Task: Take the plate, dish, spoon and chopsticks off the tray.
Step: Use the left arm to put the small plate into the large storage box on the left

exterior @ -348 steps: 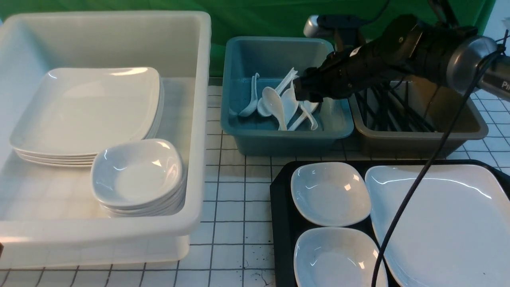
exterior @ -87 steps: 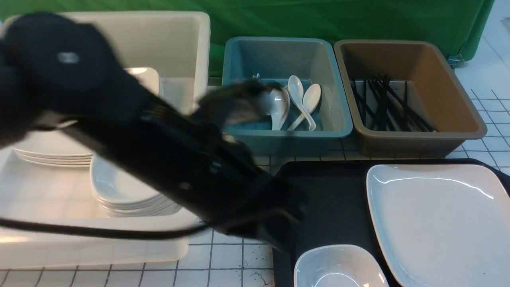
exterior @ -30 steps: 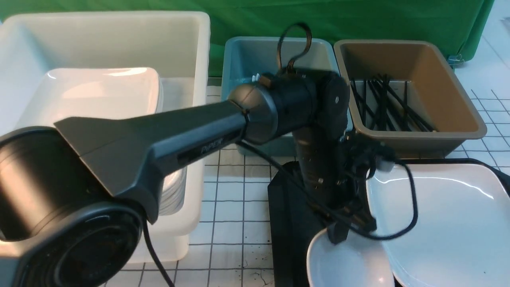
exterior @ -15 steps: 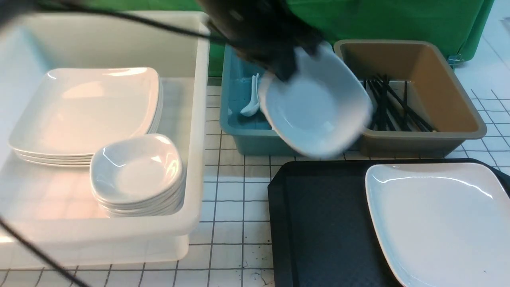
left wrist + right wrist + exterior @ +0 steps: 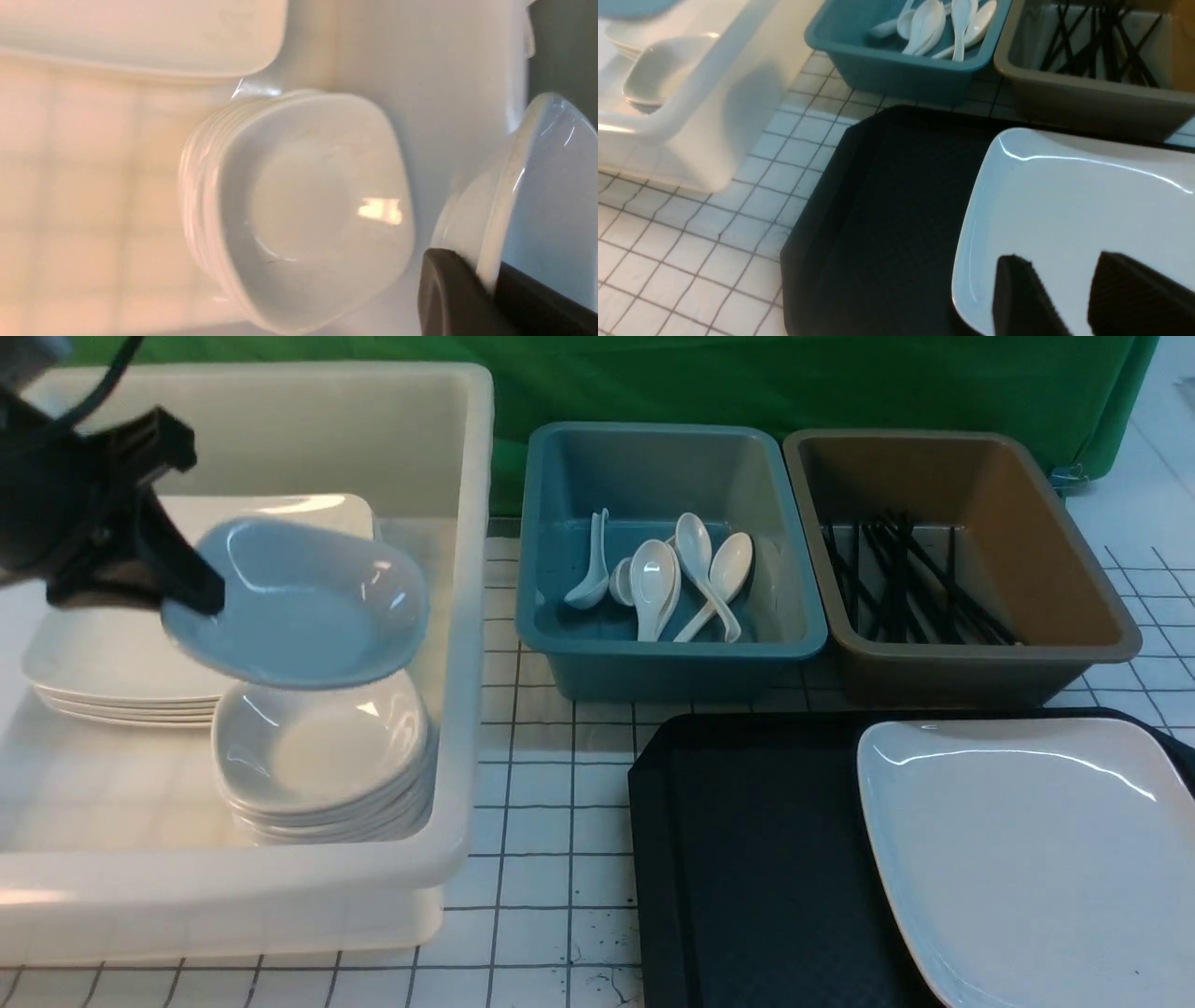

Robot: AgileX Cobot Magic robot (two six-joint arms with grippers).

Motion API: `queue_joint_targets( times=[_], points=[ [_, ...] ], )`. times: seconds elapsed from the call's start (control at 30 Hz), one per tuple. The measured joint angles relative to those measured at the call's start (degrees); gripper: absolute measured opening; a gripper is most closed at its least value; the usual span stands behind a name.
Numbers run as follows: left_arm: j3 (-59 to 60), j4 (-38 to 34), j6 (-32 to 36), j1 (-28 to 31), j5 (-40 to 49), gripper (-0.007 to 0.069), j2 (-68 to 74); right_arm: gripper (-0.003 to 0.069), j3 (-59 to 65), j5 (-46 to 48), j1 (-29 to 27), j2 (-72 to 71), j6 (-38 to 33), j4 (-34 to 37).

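Note:
My left gripper (image 5: 191, 583) is shut on the rim of a small white dish (image 5: 299, 607) and holds it tilted in the air over the stack of small dishes (image 5: 322, 756) in the white tub (image 5: 467, 616). In the left wrist view the fingers (image 5: 448, 294) pinch the dish rim (image 5: 495, 233) beside the stack (image 5: 299, 210). The large white plate (image 5: 1018, 859) lies on the right of the black tray (image 5: 747, 859). My right gripper (image 5: 1059, 266) is open, short of the plate (image 5: 1064, 196). No spoon or chopsticks lie on the tray.
A stack of large plates (image 5: 112, 681) sits in the white tub behind the small dishes. The blue tub (image 5: 663, 663) holds several white spoons (image 5: 672, 574). The brown tub (image 5: 980, 663) holds several black chopsticks (image 5: 906, 579).
My left arm has carried the small dish from over the blue tub leftward to above the dish stack in the white tub. The tray's left half now lies bare.

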Motion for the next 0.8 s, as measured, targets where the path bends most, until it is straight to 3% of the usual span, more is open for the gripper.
queue_joint_targets(
  times=[0.37,0.63,0.8],
  points=[
    [12.9,-0.4,-2.8,0.1,-12.4,0.0039,0.0,0.0239,0.0,-3.6,0.0,0.0,0.3,-0.1],
    [13.7,-0.2,-1.9,0.1,-13.7,0.0220,0.0,0.0239,0.0,-4.0,0.0,0.0,1.5,-0.1],
    [11.6,4.1,-0.2,0.1,-8.9,0.0360,0.0,0.0239,0.0,-4.0,0.0,0.0,1.5,-0.1]
  ],
)
